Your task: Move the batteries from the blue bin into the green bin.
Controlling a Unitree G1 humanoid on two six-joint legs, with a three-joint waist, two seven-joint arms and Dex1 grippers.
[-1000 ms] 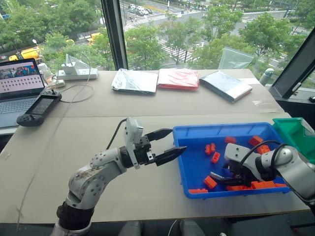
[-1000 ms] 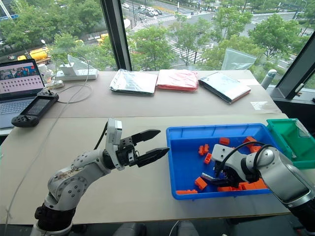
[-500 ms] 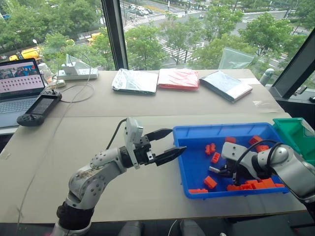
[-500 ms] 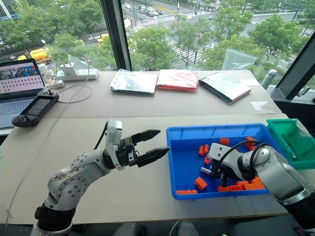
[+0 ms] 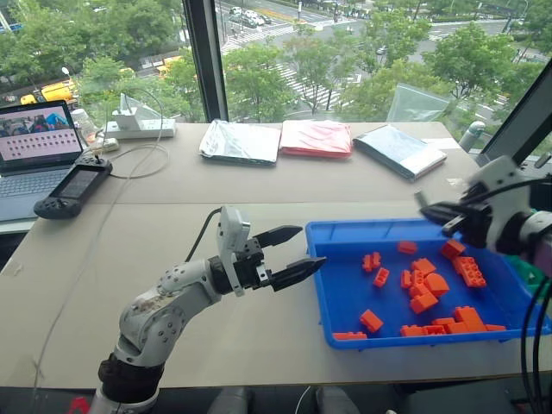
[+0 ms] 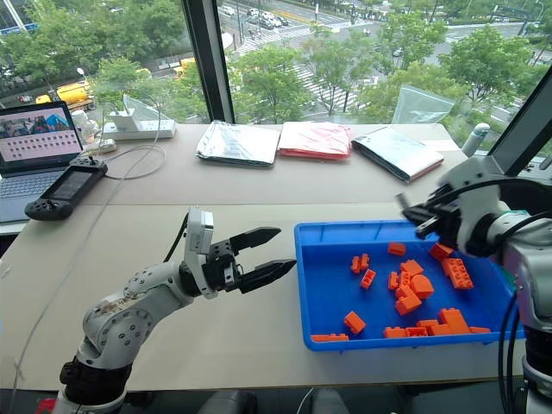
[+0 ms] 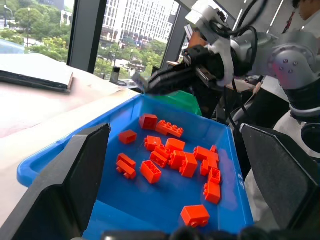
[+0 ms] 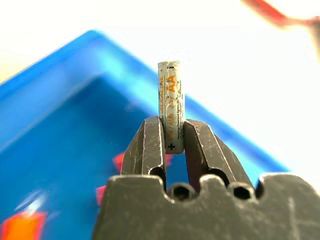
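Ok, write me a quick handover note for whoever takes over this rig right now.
Right tool: shut on a battery, raised over the blue bin's far right corner.
Left tool: open, empty, hovering beside the blue bin's left wall.
Green bin: just beyond the blue bin's right end.
Done: battery picked out.
Left: drop it in the green bin. Only orange bricks are visible in the blue bin; check for more.

beige table (image 5: pixel 172 224) beside windows (image 5: pixel 285 60), daylight.

shallow rectangular plastic bin (image 5: pixel 345 285): bright blue | small plastic toy bricks (image 5: pixel 423 293): orange | slim cylindrical battery (image 8: pixel 171 102): silver-grey, orange lettering
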